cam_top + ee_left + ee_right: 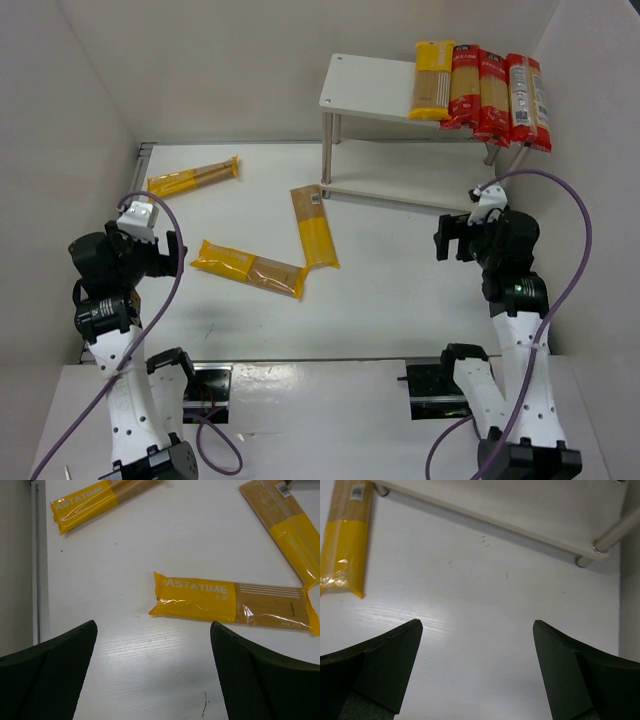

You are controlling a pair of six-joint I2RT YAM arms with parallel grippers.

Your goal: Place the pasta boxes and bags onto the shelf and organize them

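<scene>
Pasta packs (480,88) atop shelf (365,85) only from above, left gripper (153,630) and right gripper (478,627) both wide apart

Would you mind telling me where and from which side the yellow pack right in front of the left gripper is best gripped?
The yellow pack lies flat on the table, long and thin, so only its two long edges offer a pinch. I would come from straight above and close across the narrow width near mid-length, where print meets clear window, so it probably lifts level.
</scene>
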